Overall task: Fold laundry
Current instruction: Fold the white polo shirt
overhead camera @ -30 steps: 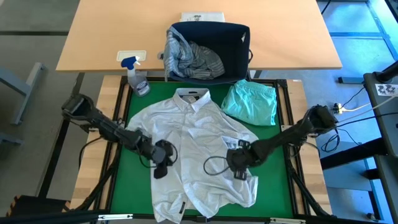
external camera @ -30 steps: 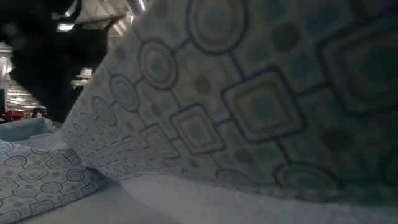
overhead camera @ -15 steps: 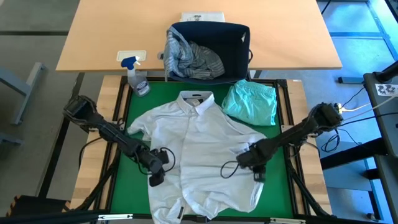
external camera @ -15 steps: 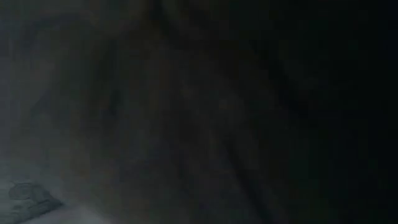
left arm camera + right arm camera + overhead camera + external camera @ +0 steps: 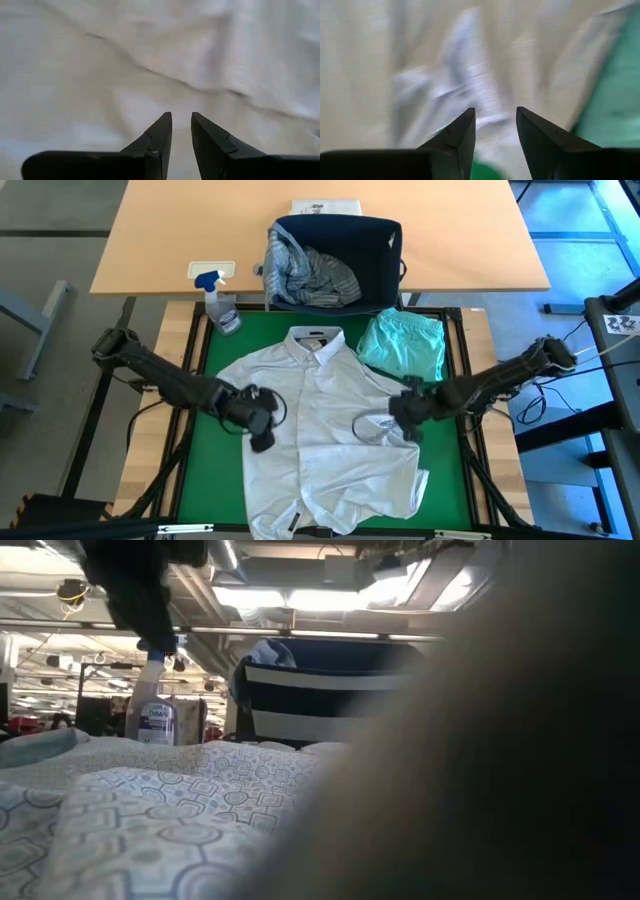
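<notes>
Both grippers rose since a second ago; shirt now flatter on the mat.
Left gripper and right gripper over its side edges, jaws slightly apart, left empty, right holding cloth. Risk: fingertips snag cloth, re-bunching it.

We are showing two slim black jointed arms, each trailing a thin black cable that is looping near its wrist. Our left hand and right hand are each ending in two matte black, wedge-shaped fingers tapering to points.
</notes>
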